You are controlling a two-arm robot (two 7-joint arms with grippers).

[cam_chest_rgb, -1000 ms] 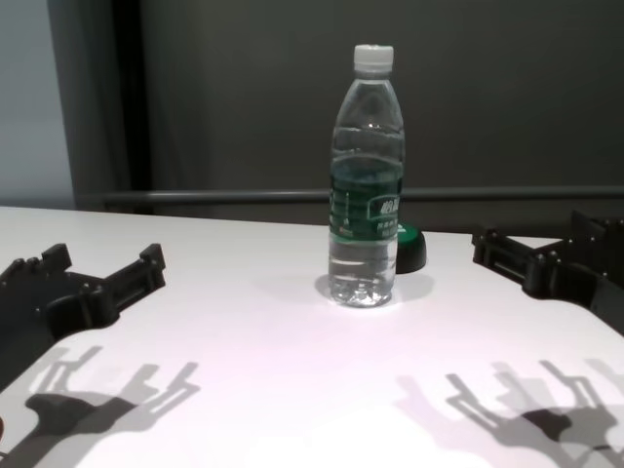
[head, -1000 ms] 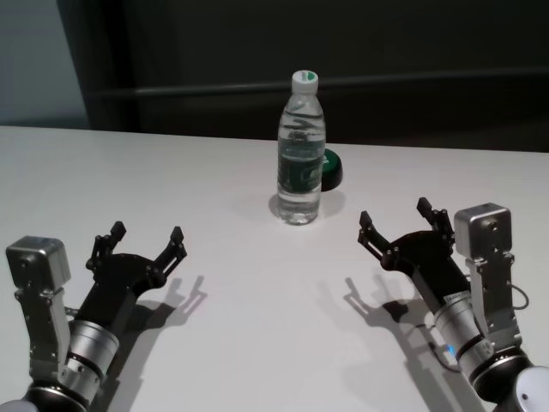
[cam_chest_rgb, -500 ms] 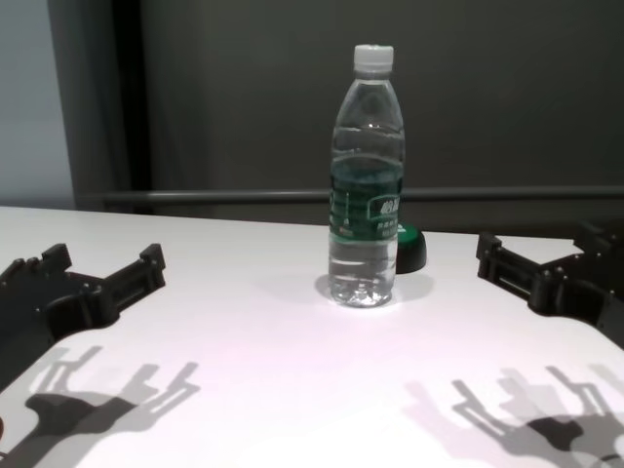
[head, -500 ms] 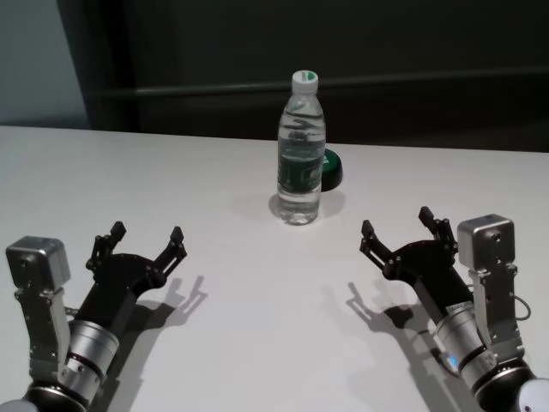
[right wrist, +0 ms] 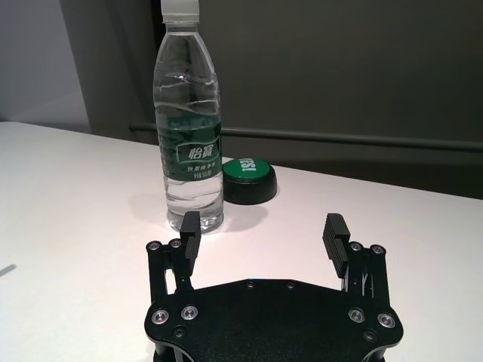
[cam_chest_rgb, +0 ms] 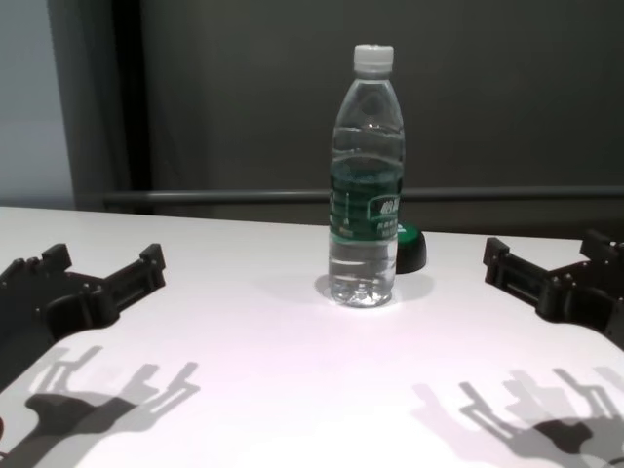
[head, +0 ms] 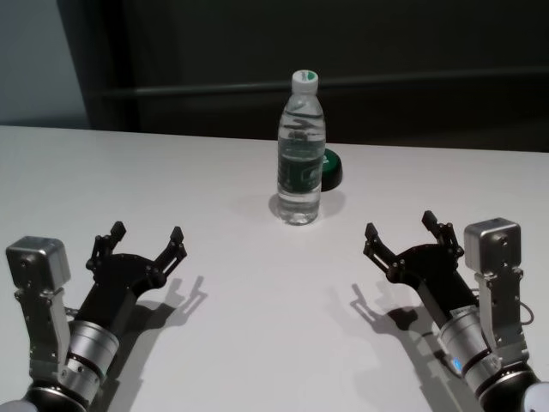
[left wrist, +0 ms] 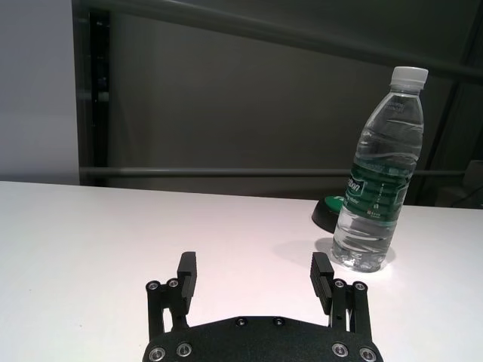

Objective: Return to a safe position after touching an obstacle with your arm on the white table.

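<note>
The bottle (head: 301, 159) stands upright on the desk (head: 232, 326), ahead of both grippers and between their lines of reach: forward and to the right of the left gripper (head: 145, 241), forward and to the left of the right gripper (head: 402, 235). Both are well apart from it. Just behind the bottle on its right side, touching or nearly touching its base, sits a small dome (head: 332, 169), so it lies beyond the bottle from the left gripper and more openly ahead of the right one.

The bottle is clear ribbed plastic, tall and round, with a white screw cap and a dark green label band round its middle; water fills most of it. The dome is black with a flat green top. The desk is smooth, plain white and matte, taking soft shadows of both grippers.

Each gripper is black, flat-bodied, its two fingers spread wide with nothing between them, held low over the desk. Bare desk surrounds both. The far desk edge runs close behind the bottle and dome, before a dark wall with a horizontal rail (cam_chest_rgb: 234, 196).
</note>
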